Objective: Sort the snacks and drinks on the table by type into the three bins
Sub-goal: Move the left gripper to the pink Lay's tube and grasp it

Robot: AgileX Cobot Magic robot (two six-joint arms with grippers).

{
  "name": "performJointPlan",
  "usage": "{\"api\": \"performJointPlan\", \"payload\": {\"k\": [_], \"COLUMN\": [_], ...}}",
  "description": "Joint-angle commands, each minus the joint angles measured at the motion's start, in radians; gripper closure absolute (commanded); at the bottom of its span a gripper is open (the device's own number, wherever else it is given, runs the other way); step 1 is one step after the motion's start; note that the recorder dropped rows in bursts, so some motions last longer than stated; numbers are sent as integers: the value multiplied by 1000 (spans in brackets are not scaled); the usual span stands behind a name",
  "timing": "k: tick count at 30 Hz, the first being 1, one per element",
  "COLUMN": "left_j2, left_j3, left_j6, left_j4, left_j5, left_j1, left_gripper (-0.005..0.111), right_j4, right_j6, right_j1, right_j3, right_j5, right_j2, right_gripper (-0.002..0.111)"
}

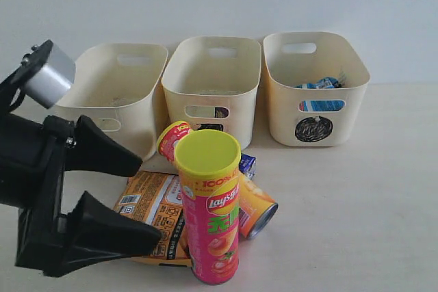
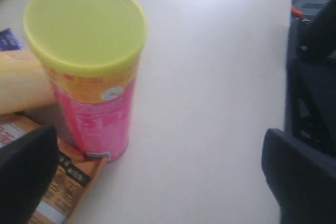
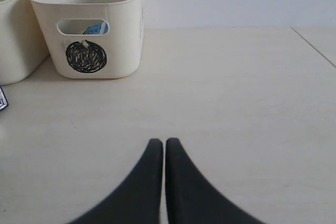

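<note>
Wall and table: plain pale wall; pale beige table (image 1: 363,196), bare across its right half, with plenty of room there.
Left gripper (image 1: 150,202): fingers spread wide and holding nothing, well above the table's front left part.
Left bin (image 1: 116,76): at the back edge; its mark is hidden behind the arm.
Orange packet (image 1: 152,200): lies flat just right of the fingers, beside the foot of the pink tube.
Pink tube (image 1: 213,234): stands upright, long axis vertical, yellow-green lid (image 1: 207,153) on top. It lies to the right of the left fingers and, in the left wrist view, close beside one finger rather than centred between the two.
Orange tube (image 1: 259,204): on its side behind the pink one, apparently touching it.
Purple carton (image 1: 248,165): a corner shows behind both tubes.
Middle bin (image 1: 212,73): straight behind the pile, mark mostly hidden.
Right bin (image 1: 315,66): circle mark, blue-white packet (image 1: 321,83) inside.
Right gripper (image 3: 165,148): fingers pressed together over bare table, near the circle bin, well apart from the pile.
Nearer arm: the left, by my judgement.
</note>
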Motion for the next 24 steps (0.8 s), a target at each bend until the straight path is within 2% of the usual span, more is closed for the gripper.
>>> {"api": "performJointPlan", "payload": {"k": [1,7,13,20,24], "left_j2": [11,82,205,314,350], "left_j3": [46,57,57,57,57], "left_j6": [198,421,565,700,740], "left_j4": [-134,-361,-545,-691,-699], "left_j5": [-150,-230,-230,-168,-137], "left_j1": [-39,-85,-86,-86,-86], "left_gripper": [3,3,3,3,3], "right_j4": [-6,-6,-6,-6,-6], "right_j6": [5,5,5,5,5], "right_j1": [-5,-5,-5,-5,-5], "right_j3": [-1,-1,-1,-1,-1], "right_j5": [-7,-7,-7,-7,-7], "right_j2": [-5,-5,-5,-5,-5], "right_gripper": [108,108,108,108,108]}}
